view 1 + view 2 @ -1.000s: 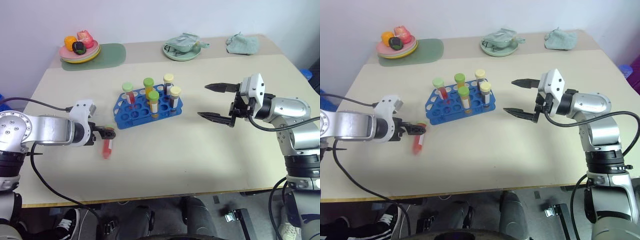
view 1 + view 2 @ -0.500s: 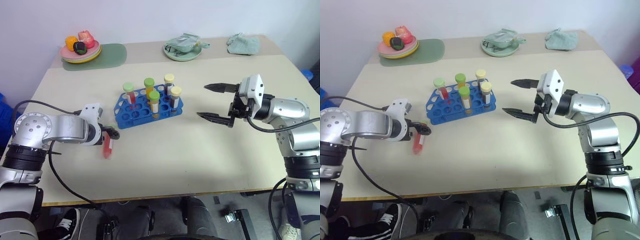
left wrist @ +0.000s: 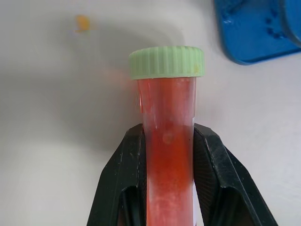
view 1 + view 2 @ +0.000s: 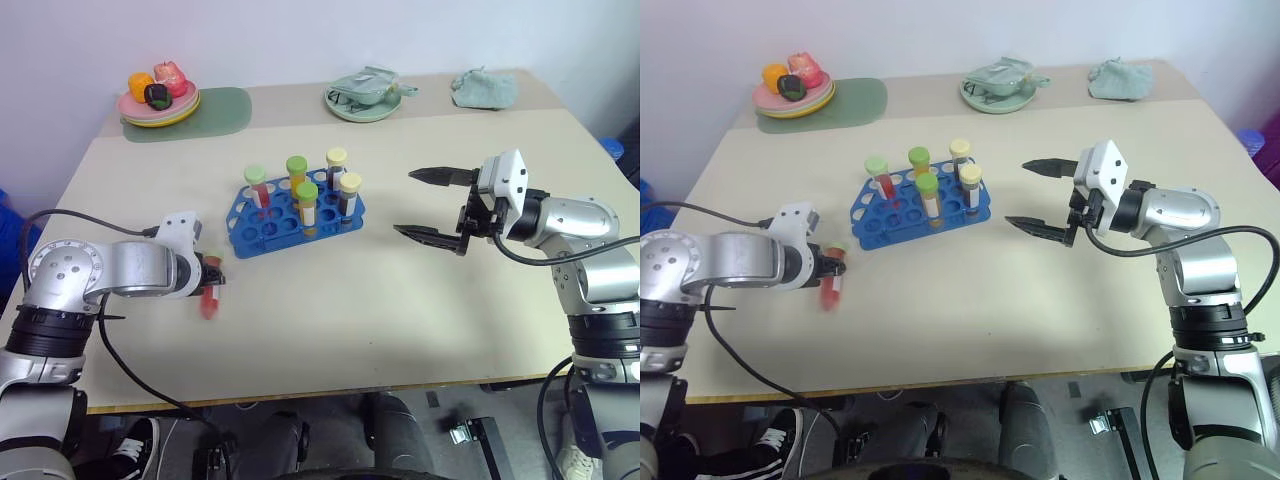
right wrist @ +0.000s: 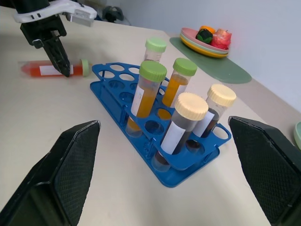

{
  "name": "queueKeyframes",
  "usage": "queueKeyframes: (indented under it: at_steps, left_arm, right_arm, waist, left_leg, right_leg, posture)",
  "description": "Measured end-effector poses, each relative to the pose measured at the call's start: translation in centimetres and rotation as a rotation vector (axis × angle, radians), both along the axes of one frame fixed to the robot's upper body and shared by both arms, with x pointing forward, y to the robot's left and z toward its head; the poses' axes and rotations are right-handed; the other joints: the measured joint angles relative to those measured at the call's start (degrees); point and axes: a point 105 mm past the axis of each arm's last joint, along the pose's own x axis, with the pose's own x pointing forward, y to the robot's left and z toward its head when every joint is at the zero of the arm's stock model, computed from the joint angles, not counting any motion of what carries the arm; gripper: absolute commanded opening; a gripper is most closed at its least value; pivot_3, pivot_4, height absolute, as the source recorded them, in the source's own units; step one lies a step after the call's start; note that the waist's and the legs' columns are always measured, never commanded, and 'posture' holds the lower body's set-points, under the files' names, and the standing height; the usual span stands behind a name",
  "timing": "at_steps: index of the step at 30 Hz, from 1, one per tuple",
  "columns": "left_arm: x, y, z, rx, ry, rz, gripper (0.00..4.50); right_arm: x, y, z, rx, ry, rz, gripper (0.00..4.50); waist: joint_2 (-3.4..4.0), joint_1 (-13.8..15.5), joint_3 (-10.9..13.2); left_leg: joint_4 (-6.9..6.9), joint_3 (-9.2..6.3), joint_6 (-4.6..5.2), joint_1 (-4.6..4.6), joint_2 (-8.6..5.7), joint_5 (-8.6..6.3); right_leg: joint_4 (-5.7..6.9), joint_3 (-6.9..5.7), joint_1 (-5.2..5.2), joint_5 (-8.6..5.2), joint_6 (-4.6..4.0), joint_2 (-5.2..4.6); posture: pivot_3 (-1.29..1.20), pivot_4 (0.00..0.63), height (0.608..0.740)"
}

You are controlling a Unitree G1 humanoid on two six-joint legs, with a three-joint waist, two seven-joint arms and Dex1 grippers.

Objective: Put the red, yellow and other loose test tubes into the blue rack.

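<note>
A clear plastic test tube of red liquid with a pale green screw cap (image 3: 167, 141) lies on its side on the cream desk (image 4: 330, 320), to the near left of the bright blue plastic rack with rows of round holes (image 4: 297, 219). The left gripper (image 5: 60, 61) points down at it, and its black jaws are clamped on the tube's body below the cap, one finger on each side. Whether the tube is lifted clear of the desk or touching it is hard to judge from above.

The blue rack stands near the middle of the desk and holds five upright capped tubes: one red-filled tube with a green cap (image 4: 257, 185), two orange-yellow tubes with green caps (image 5: 146, 92), and two dark brown tubes with pale yellow caps (image 5: 183, 125).

The right gripper (image 4: 432, 204) hangs above the desk to the right of the rack, pointing toward it, jaws spread wide apart and holding nothing.

At the far left edge a pink plate of toy food (image 4: 160, 98) sits on a green mat (image 4: 215, 110); far right of centre are a pale green dish with cloth (image 4: 365, 97) and a crumpled green cloth (image 4: 484, 87).
</note>
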Motion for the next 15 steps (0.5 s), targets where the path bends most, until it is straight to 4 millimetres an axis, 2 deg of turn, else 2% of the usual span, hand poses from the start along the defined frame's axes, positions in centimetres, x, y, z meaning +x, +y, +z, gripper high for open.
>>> queueKeyframes:
  at_steps: [4, 7, 12, 15]
  left_arm:
    - [0.1, 2.1, 3.1, 0.089, -0.141, 0.103, 0.72]
    - [1.3, 2.3, 5.9, 0.130, -0.396, 0.112, 0.72]
    - [1.9, 1.8, 9.4, 0.293, -0.777, -0.084, 0.72]
    - [1.8, 0.2, 11.7, 0.311, -1.043, -0.269, 0.72]
  right_arm:
    - [0.0, -0.1, 0.0, -0.002, -0.002, -0.002, 4.50]
    - [0.1, -0.1, 0.0, -0.002, -0.005, -0.003, 4.50]
    - [0.2, -0.1, 0.0, 0.000, -0.015, -0.010, 4.50]
    - [0.3, -0.3, 0.0, 0.004, -0.012, -0.017, 4.50]
  waist:
    - [-0.01, 0.15, 0.00]
    - [-0.01, 0.35, 0.00]
    - [0.03, -0.13, 0.02]
    - [0.07, -0.09, 0.01]
  left_leg:
    - [0.00, 0.04, 0.00, -0.01, 0.03, 0.00]
    - [0.00, 0.26, 0.00, -0.01, -0.03, 0.00]
    - [-0.13, 0.45, 0.00, -0.01, 0.02, 0.00]
    - [-0.15, 0.47, 0.01, -0.02, 0.06, 0.00]
  right_leg:
    - [-0.01, 0.04, 0.01, 0.00, 0.00, -0.01]
    - [-0.05, 0.03, 0.08, 0.00, 0.00, -0.02]
    - [-0.09, 0.04, -0.01, 0.00, 0.00, 0.03]
    - [-0.15, 0.04, 0.00, 0.01, -0.01, 0.04]
  posture:
    - [0.00, 0.150, 0.740]
    - [0.00, 0.150, 0.740]
    - [0.00, 0.150, 0.740]
    - [0.00, 0.150, 0.740]
